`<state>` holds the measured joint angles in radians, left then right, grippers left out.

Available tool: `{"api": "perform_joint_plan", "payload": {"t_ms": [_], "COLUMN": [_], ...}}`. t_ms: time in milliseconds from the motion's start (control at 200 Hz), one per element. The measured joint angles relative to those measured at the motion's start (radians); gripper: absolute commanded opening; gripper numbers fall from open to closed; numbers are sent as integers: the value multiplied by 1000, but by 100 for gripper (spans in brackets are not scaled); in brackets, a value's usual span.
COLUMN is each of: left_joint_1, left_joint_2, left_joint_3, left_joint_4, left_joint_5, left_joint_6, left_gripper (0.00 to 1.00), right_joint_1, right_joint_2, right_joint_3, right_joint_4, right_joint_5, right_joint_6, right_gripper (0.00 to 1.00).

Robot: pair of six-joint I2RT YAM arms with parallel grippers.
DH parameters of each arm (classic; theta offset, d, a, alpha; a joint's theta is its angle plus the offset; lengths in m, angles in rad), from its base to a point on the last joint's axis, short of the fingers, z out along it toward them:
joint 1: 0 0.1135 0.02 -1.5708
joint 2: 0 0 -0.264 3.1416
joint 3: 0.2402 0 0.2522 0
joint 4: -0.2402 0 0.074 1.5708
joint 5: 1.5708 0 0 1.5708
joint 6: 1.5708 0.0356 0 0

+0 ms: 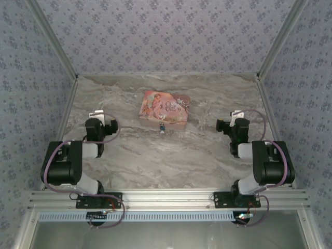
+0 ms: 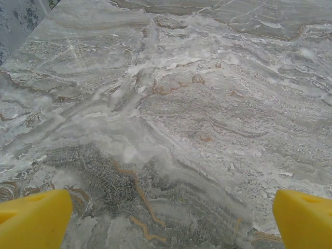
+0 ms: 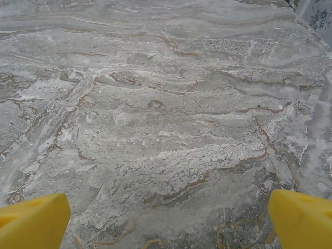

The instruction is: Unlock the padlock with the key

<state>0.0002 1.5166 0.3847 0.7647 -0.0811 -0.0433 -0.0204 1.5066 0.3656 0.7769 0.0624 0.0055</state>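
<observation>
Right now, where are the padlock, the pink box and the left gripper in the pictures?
padlock (image 1: 162, 127), top view, on its small dark body.
pink box (image 1: 165, 109), top view, on the middle of its printed lid.
left gripper (image 2: 168, 220), left wrist view, midway between its two yellow fingertips.

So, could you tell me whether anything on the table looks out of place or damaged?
Nothing stands out. The pink box sits slightly skewed on the table, the tiny padlock at its near side. No spill or damage shows; the left gripper and right gripper are open.
</observation>
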Motion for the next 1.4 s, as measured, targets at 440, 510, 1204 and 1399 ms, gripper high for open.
{"api": "perform_joint_plan", "payload": {"t_ms": [440,510,1204,1399], "left_joint_1": [0,0,6,6], "left_joint_2": [10,10,-125,-353], "left_joint_3": [4,6,7,24], "left_joint_4": [3,4,-54,-181], "left_joint_5": [6,6,-56,-62], "left_joint_6": [2,2,-10,-81], "left_gripper": [99,99,100,100], "right_joint_1": [0,0,-20,-23], "right_joint_2": [0,0,-36,-201], "right_joint_3": [0,0,41,151], "right_joint_4": [4,6,-87,-304], "right_joint_5": [0,0,-29,-52], "right_joint_6": [-6,-7,-6,14], "right_gripper": [100,100,100,100]}}
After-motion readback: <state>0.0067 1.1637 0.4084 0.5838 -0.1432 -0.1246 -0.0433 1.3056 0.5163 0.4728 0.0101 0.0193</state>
